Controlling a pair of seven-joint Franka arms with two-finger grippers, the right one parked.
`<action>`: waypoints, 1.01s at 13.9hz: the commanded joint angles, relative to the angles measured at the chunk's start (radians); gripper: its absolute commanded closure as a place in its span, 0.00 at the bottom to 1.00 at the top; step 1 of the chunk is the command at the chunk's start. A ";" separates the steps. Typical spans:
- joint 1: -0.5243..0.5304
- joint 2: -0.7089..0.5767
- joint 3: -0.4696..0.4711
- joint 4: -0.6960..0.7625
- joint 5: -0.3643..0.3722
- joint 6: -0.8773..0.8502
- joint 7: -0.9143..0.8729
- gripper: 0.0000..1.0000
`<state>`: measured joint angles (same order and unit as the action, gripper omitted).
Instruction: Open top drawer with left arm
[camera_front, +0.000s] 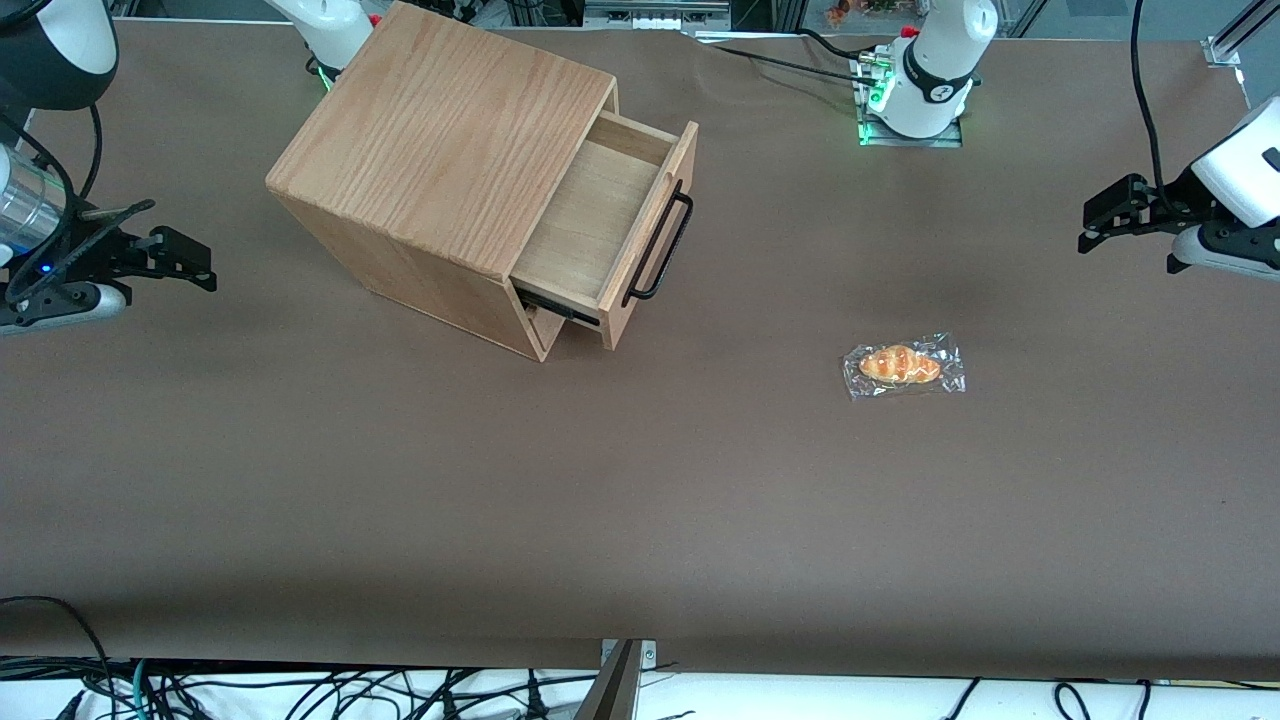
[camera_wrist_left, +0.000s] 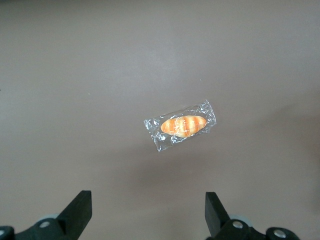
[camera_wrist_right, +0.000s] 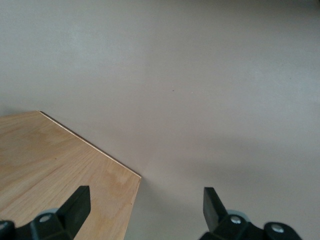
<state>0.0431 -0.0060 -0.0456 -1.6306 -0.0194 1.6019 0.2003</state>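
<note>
Hovering above the brown-covered bench (camera_front: 640, 500), the glossy white left arm (camera_front: 1235, 175) sits at the working arm's end of the table, well apart from the cabinet. Its small black two-finger end effector (camera_front: 1090, 228) is empty, fingers (camera_wrist_left: 80, 207) spread wide, nothing between them.

Top drawer (camera_front: 610, 225), light oak with a long black metal bar handle (camera_front: 660, 247) on its front, is pulled well out of the boxy oak cabinet (camera_front: 440, 150). Bare wooden drawer floor is visible, no contents seen. Cabinet stands on the bench, turned at an angle, nearer the parked arm's end than the middle. A dark slot with black hardware shows just under the open drawer; can't tell exactly what it is.

Bread roll, orange-glazed with pale stripes, sealed in a clear plastic wrapper (camera_front: 903, 367), lies flat on the bench. It's between the cabinet and the left arm sideways, nearer to the front camera than both, touching neither. Wrist view looks straight down on the same wrapped roll (camera_wrist_left: 181, 125): end effector is above the bench, clear of it, with the roll lying on the surface ahead of the spread fingertips.

Left arm's white base (camera_front: 925, 75) is mounted at the bench edge farthest from the front camera, green light lit at its foot.
</note>
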 joint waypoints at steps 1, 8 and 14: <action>-0.003 0.000 -0.002 -0.005 0.016 0.013 0.004 0.00; -0.005 0.014 -0.002 0.005 0.021 0.013 0.004 0.00; -0.005 0.014 -0.002 0.003 0.021 0.012 0.005 0.00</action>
<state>0.0429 0.0077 -0.0461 -1.6306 -0.0194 1.6093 0.2003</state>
